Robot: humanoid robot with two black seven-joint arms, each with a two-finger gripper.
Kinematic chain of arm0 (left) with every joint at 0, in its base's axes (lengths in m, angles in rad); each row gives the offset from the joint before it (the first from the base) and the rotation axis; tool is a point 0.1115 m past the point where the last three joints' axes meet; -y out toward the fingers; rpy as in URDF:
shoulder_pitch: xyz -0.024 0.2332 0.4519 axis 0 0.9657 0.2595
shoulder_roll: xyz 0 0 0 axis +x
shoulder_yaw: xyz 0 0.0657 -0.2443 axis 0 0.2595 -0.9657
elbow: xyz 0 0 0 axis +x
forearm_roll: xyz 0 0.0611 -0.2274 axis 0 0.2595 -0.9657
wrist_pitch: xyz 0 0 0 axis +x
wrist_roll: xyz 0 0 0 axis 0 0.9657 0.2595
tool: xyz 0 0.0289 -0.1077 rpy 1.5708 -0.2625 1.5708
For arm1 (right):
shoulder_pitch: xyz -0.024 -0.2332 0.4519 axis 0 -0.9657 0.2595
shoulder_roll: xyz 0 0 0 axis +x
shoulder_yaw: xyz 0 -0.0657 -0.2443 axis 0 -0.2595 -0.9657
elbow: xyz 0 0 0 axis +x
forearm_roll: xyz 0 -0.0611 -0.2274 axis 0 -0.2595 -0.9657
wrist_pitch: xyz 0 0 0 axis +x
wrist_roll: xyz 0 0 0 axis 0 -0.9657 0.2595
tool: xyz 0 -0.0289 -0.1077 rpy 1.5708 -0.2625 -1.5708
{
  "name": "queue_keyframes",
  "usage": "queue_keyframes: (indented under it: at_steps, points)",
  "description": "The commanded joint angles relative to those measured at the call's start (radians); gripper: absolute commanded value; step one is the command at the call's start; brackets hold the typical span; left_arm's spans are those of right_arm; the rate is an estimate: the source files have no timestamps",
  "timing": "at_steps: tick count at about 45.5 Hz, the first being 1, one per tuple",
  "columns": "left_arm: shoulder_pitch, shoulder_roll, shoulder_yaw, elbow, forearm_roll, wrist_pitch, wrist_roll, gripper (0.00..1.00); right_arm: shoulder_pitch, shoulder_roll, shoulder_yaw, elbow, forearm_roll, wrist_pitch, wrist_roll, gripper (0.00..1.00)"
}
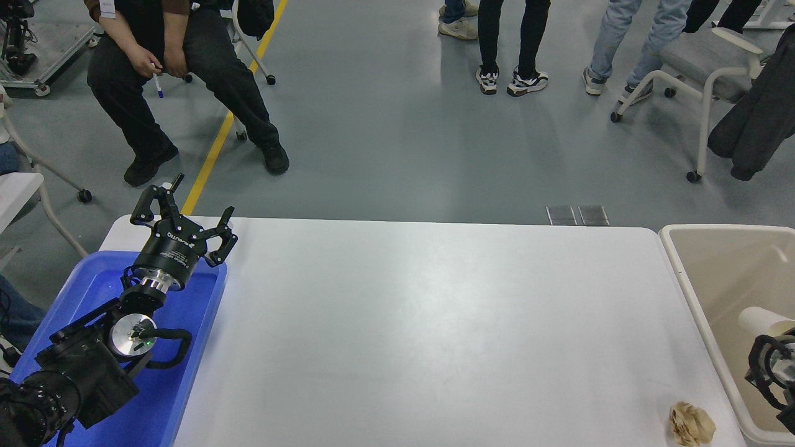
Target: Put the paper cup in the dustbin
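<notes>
The white paper cup (759, 320) lies on its side at the tips of my right gripper (772, 341), inside the outline of the beige dustbin (688, 285) at the table's right end. The gripper comes in from the right edge, partly cut off, and looks shut on the cup, holding it over the bin's inside. My left gripper (184, 211) is open and empty, parked over the far end of the blue tray at the lower left.
A crumpled tan paper ball (691, 423) lies on the white table (422, 323) near its front right corner, beside the bin. The shallow blue tray (186, 372) sits at the table's left end. People and wheeled chairs are beyond the far edge.
</notes>
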Motion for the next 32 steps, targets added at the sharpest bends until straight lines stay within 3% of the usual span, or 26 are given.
queue_keyframes:
  at_steps: [1, 3, 16, 32]
  points:
    - [0.000, 0.000, 0.000, 0.000, 0.000, 0.000, 0.000, 1.00, -0.005, -0.001, 0.037, 0.001, 0.002, 0.006, 0.000, 0.95]
    - [0.000, 0.000, 0.000, 0.000, 0.000, 0.000, 0.000, 1.00, -0.005, -0.002, 0.045, 0.001, 0.002, 0.008, 0.000, 1.00]
    - [0.000, 0.000, 0.000, 0.000, 0.000, 0.000, 0.000, 1.00, -0.001, -0.007, 0.044, 0.004, 0.000, 0.041, -0.001, 1.00]
    - [0.000, 0.000, 0.000, 0.000, 0.000, -0.002, 0.000, 1.00, 0.041, -0.039, 0.027, 0.073, -0.015, 0.291, -0.006, 1.00]
